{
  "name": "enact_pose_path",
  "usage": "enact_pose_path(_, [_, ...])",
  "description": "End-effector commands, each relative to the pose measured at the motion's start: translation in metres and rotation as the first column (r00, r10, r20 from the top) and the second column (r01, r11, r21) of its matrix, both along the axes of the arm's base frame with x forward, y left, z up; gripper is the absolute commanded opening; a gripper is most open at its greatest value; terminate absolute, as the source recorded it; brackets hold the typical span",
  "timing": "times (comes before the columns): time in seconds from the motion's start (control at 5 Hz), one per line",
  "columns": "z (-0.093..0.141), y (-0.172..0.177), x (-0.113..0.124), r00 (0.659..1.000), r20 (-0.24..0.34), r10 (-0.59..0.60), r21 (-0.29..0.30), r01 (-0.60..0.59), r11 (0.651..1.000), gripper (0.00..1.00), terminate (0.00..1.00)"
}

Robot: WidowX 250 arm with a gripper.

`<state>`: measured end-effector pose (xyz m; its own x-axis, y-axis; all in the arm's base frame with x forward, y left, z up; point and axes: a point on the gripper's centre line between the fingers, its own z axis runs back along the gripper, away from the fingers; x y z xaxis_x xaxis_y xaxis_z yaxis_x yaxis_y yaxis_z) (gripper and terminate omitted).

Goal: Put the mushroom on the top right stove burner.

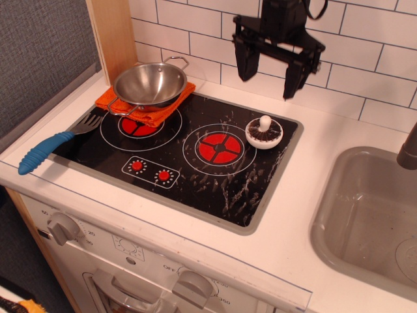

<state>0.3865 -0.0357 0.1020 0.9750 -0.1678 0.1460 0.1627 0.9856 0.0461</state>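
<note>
The mushroom [264, 133] lies gills up, with its white stem knob pointing upward, on the black glass at the right rim of the scuffed top right stove burner [219, 149]. It sits on the burner's outer white ring, right of the red disc. My gripper [268, 73] is open and empty, raised well above the mushroom in front of the tiled wall, its two black fingers spread wide.
A steel pan [150, 85] sits on an orange cloth [144, 104] over the left burner. A blue-handled fork [55, 144] lies at the stove's left edge. A grey sink [368, 218] is at the right. Two small red dots [150, 171] sit at the front.
</note>
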Motion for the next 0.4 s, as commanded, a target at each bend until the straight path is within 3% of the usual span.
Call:
enact_pose_path(0.0, [0.0236,-0.0020,-0.0102,0.999,0.032,0.017,-0.006,-0.017,1.000,1.00,0.00])
enact_pose_path(0.2, [0.0236,-0.0020,-0.0102,0.999,0.032,0.017,-0.006,-0.017,1.000,1.00,1.00])
